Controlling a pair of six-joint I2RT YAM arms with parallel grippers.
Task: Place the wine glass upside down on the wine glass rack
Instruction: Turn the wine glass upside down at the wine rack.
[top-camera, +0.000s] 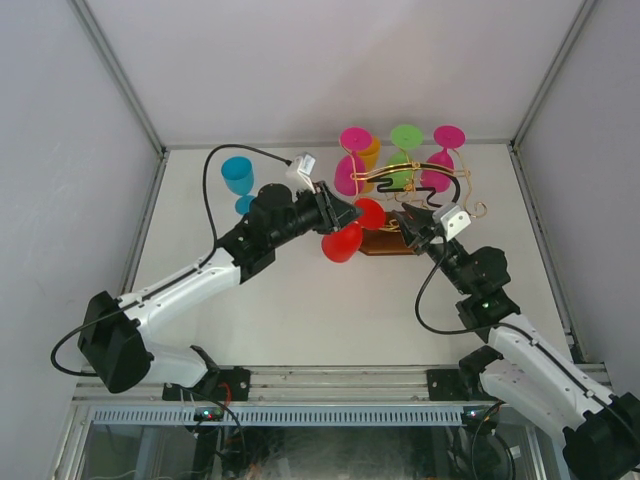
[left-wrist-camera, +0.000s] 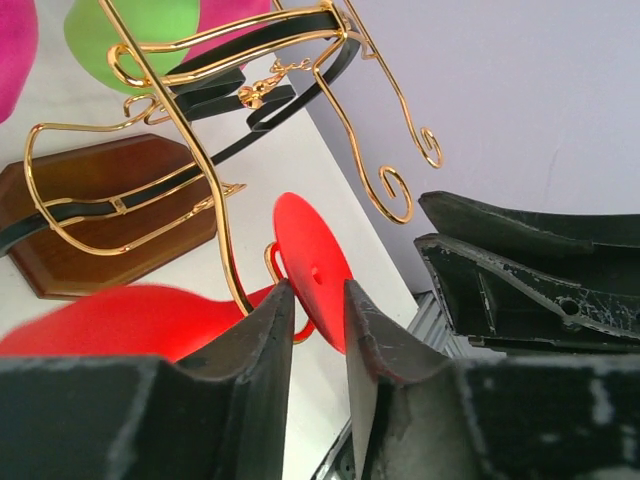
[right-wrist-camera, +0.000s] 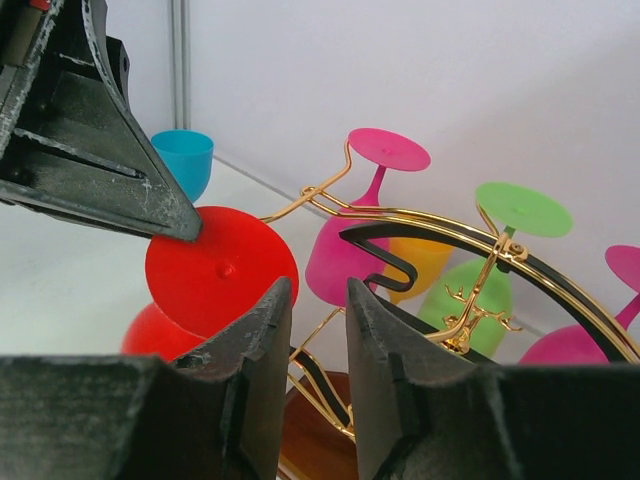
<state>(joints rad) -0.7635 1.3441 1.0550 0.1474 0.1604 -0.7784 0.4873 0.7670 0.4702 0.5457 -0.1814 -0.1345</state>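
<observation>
Wine glass: the red wine glass (top-camera: 350, 230) is clear of the bench, tilted on its side at the near front of the wine glass rack (top-camera: 425, 185). Its foot points toward the wire and its bowl toward the arms. Whether it is hung yet cannot be told.
Left pincer: the left pincer (left-wrist-camera: 318, 292) is opening at the stem just under the foot. Its grip was judged to let the disc ride above a wire arm while the bowl drops below it.
Rack contact: a gold scroll end (left-wrist-camera: 273, 262) lies close to the stem. Whether the stem is inside the slot cannot be told.
Right pincer: the right pincer (right-wrist-camera: 318, 290) has its fingers drawn nearly together with nothing between them. It hovers near the wooden base (top-camera: 385, 243), possibly to steady the stand.
Occupied arms: two pink glasses (top-camera: 354, 140) and a green glass (top-camera: 405, 135) hang foot-up on the far side, so the near arm is the destination.
Spare item: a blue glass (top-camera: 238, 178) stands upright, well apart to the left.
Bench: the bench (top-camera: 300, 320) is white, matte and flat.
Room: plain white wall panels (top-camera: 330, 60) enclose three sides.
Risk: the light wire stand may shift if the foot snags on it.
</observation>
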